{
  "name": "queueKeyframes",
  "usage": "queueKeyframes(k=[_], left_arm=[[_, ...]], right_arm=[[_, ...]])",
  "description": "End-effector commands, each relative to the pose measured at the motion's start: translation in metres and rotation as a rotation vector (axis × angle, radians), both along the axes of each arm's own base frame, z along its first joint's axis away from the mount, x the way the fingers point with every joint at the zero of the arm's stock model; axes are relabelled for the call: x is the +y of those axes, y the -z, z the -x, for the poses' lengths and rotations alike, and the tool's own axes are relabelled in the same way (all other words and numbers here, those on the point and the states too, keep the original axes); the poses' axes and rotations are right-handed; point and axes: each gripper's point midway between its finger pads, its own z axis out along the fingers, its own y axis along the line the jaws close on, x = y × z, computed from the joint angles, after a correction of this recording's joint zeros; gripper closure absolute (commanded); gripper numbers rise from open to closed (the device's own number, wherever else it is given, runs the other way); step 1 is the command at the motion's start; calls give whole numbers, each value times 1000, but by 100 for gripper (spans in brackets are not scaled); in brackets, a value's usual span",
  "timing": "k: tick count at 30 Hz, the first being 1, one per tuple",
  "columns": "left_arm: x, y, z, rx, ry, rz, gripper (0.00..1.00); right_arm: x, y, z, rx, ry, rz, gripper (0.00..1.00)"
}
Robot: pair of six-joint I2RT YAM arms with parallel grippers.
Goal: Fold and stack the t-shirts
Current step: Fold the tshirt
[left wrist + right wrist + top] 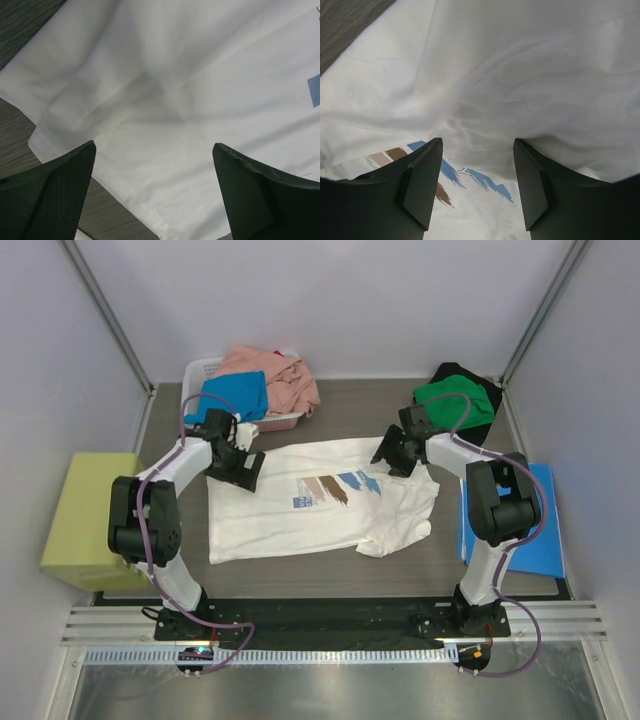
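While the white t-shirt (300,525) lies spread print-up on the middle of the table (345,420), both arms stand over its far edge. The left gripper (240,468) hangs above the far-left corner with its jaws released to full width and nothing between them. The right gripper (393,455) sits low over the far-right shoulder area; its jaws are partly apart and straddle a raised ridge of cloth, and no pinch on the fabric is evident.

The step in hand appears to be taking hold of the far edge for the first fold. To do it well:

1. Each gripper should descend until one finger slides under the hem, so that a single clean layer is caught and not a bunched wad.
2. Both jaws should clamp at matching positions on the edge; an uneven hold would skew the fold.
3. The crumpled near-right sleeve probably needs flattening before the fold is laid over it.

The salmon pink t-shirt (275,375) and bright blue t-shirt (232,395) wait in the basket (200,370); the green t-shirt (455,395) lies on the black t-shirt (482,425) at far right.
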Motion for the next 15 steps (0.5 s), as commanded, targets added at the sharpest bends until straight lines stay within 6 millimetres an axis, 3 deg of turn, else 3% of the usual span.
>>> queueKeyframes(k=[1,4,8,11,15], left_arm=[[2,-30,-8,-83,24,-8,0],[6,-29,-9,-85,18,-10,0],[20,-16,-9,-70,-14,-6,0],[31,-2,-7,-43,-40,-8,0],[44,15,-6,-20,-67,-24,0]], right_arm=[[-3,17,3,12,6,28,36],[-8,29,10,38,10,48,39],[-17,27,18,38,14,72,41],[-28,14,21,25,25,119,41],[-57,-7,31,20,59,264,41]])
